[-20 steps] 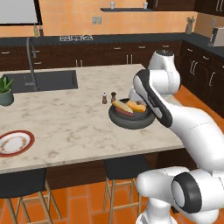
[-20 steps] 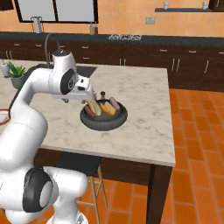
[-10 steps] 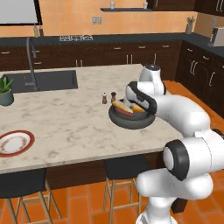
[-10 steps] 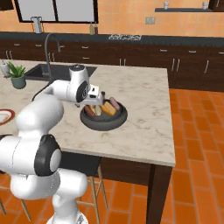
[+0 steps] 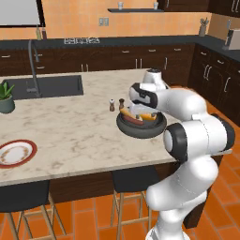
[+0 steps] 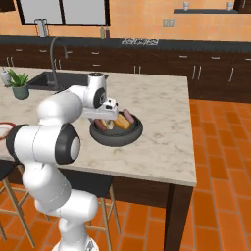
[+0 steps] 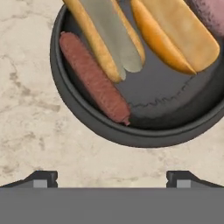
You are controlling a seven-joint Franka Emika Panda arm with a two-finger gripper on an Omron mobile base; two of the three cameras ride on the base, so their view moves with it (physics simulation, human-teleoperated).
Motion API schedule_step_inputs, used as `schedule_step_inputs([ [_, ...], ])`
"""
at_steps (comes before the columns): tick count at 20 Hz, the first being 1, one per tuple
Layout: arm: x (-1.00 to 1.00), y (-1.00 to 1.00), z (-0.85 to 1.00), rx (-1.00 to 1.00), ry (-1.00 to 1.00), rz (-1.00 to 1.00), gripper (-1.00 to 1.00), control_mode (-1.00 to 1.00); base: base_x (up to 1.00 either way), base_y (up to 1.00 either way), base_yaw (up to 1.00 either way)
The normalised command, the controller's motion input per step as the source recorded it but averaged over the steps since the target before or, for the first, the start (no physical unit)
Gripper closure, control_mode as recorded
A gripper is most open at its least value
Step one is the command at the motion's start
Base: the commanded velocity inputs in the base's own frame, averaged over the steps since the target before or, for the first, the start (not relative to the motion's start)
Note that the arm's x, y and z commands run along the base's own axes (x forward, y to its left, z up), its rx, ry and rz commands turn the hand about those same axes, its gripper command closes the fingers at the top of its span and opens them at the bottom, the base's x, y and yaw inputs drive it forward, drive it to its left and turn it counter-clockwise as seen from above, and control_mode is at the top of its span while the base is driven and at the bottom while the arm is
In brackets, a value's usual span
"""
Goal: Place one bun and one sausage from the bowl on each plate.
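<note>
The dark bowl [image 7: 109, 131] lies close under my gripper [image 7: 111, 178], whose jaws stand open and hold nothing. In it a dark red-brown sausage [image 7: 94, 78] lies along the near wall, next to a split bun [image 7: 105, 37]. A second bun [image 7: 177, 33] and a pink sausage [image 7: 210, 13] lie further in. From the left base view the gripper [image 5: 137, 112] hangs over the bowl [image 5: 140, 135] on the island counter. The right base view shows the bowl [image 6: 115, 139], a bun [image 6: 122, 123] and the pink sausage [image 6: 128, 116]. The white plate [image 5: 14, 153] with a red-brown rim sits far left.
Two small shakers [image 5: 116, 104] stand just behind the bowl. A sink [image 5: 42, 86] with a tap and a potted plant [image 5: 5, 96] are at the far left of the counter. Stools stand under the counter's near edge.
The arm has folded down and the hand has sunk closer over the bowl. Its jaws have stayed open.
</note>
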Motion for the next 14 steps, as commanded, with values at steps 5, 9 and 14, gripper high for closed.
schedule_step_inputs([
  [5,0.10,0.00,-0.63,0.00,0.05,0.00,-1.00,-1.00,0.00,0.00,0.00],
  [9,0.32,0.00,-0.48,0.00,0.00,0.00,-1.00,-1.00,0.00,0.00,0.00],
  [14,0.27,0.00,-0.31,0.00,0.00,0.00,-1.00,-1.00,0.00,0.00,0.00],
])
